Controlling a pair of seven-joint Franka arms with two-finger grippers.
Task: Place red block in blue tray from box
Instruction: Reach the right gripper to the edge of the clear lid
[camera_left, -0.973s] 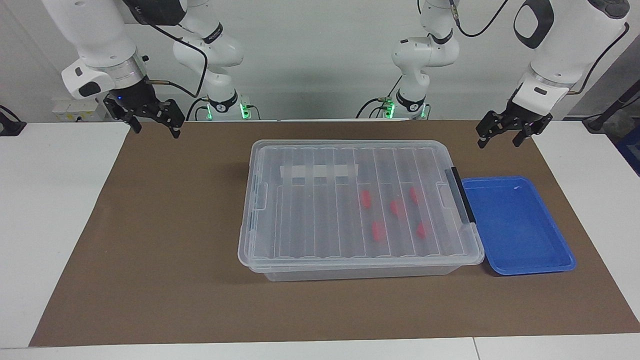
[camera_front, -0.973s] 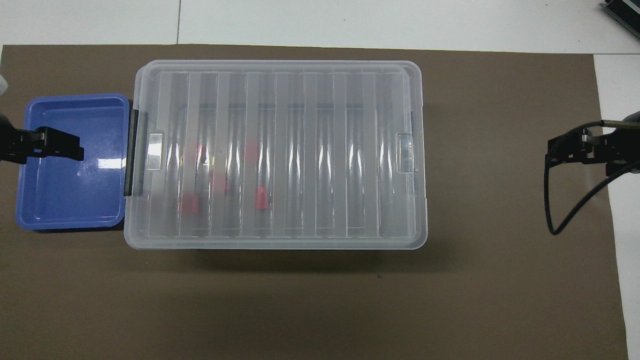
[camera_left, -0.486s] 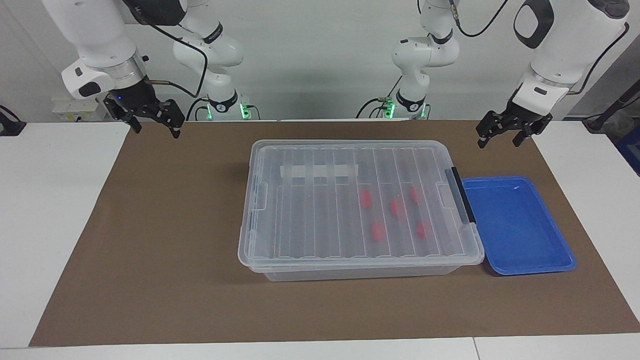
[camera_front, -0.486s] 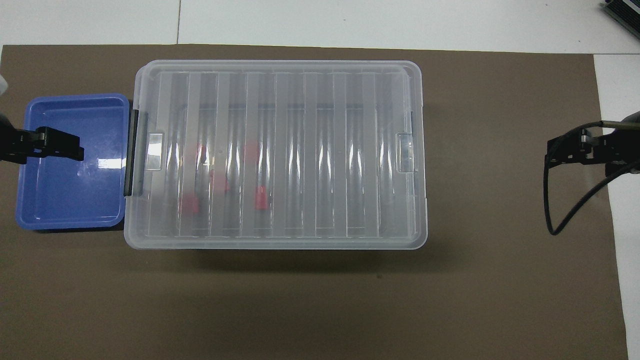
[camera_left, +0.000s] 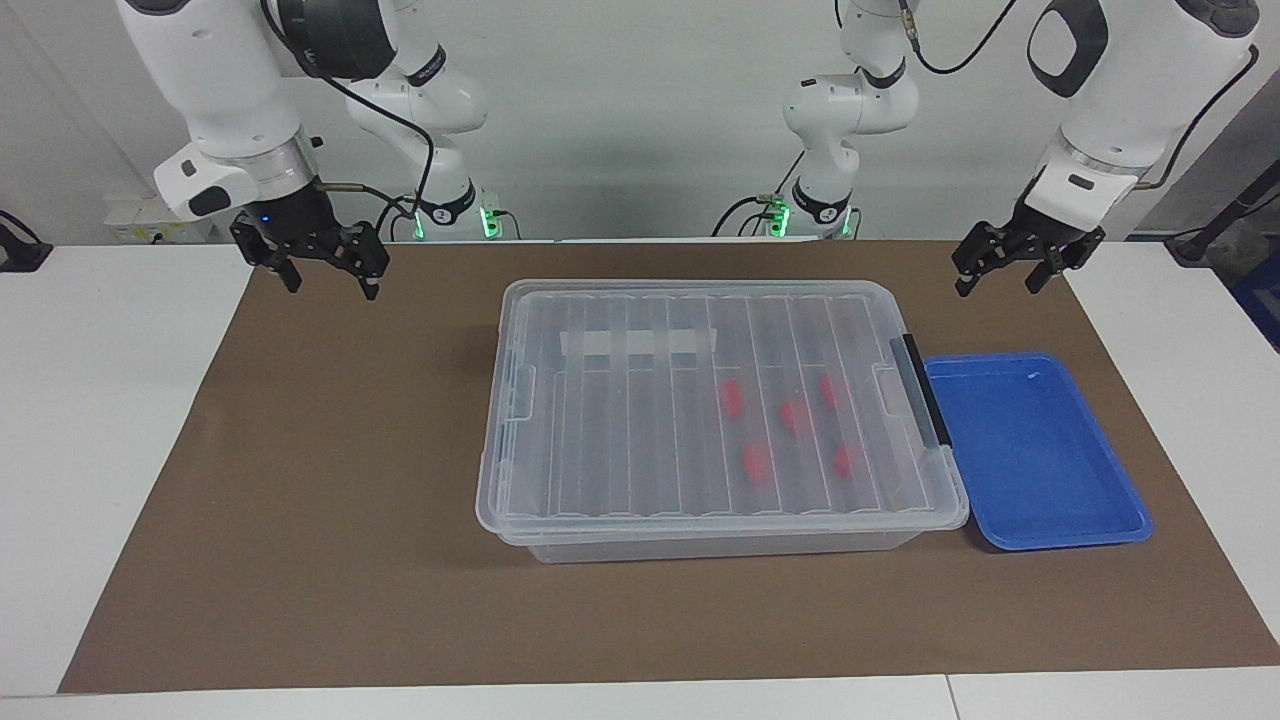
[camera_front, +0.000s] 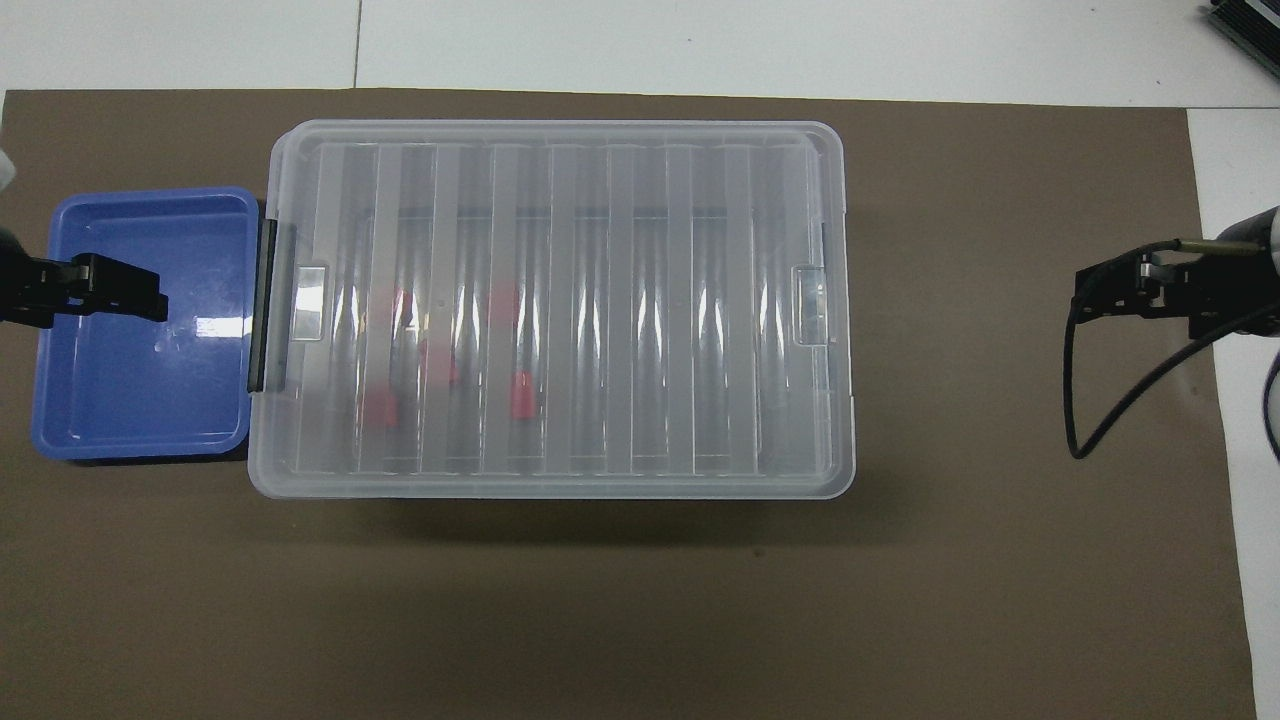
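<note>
Red block (camera_left: 757, 461), likely light, rigid, slick: pinch its flat sides; it lies sealed inside the lidded box (camera_left: 600, 500), well apart from the spread, empty left gripper (camera_left: 1000, 272) and right gripper (camera_left: 330, 280).

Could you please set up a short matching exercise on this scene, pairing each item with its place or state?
Things:
1. red blocks
2. blue tray
3. box lid
4. left gripper

Places or states:
A. shut on the box
B. empty, beside the box's latched end
C. inside the box
D. open, in the air

Pairs: 1-C, 2-B, 3-A, 4-D
</note>
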